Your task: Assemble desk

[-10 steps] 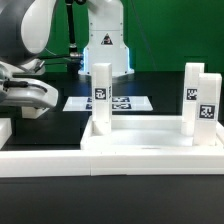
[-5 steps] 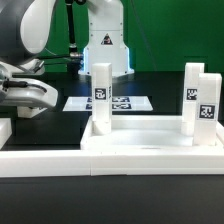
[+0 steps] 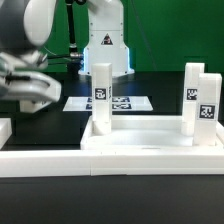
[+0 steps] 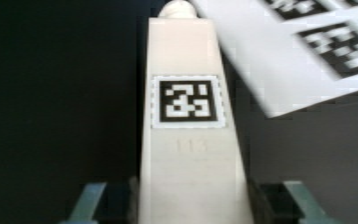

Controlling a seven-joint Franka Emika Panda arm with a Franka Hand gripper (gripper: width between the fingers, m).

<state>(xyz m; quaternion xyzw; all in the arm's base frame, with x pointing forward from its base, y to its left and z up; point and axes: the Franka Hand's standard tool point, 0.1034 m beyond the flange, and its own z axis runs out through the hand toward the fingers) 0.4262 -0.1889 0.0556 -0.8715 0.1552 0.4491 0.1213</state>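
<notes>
The white desk top (image 3: 140, 141) lies with its rim up, at the exterior view's centre right. Three square white legs with tags stand upright in it: one on the left (image 3: 101, 95) and two on the right (image 3: 192, 92) (image 3: 207, 112). A fourth white leg (image 4: 190, 110) with a black-and-white tag is held above the dark table and fills the wrist view. My gripper (image 4: 195, 200) is closed on this leg. Its fingers (image 4: 96, 200) press on either side of the leg. In the exterior view the gripper (image 3: 30, 95) is blurred, at the left.
The marker board (image 3: 120, 102) lies flat behind the desk top and shows beside the leg in the wrist view (image 4: 309, 50). A long white border rail (image 3: 110, 165) runs along the front. The robot base (image 3: 105, 45) stands at the back. A white piece (image 3: 5, 130) sits at the left edge.
The arm's wrist and gripper have shifted at the exterior view's left and now look blurred. The desk top and its three standing legs have not moved.
</notes>
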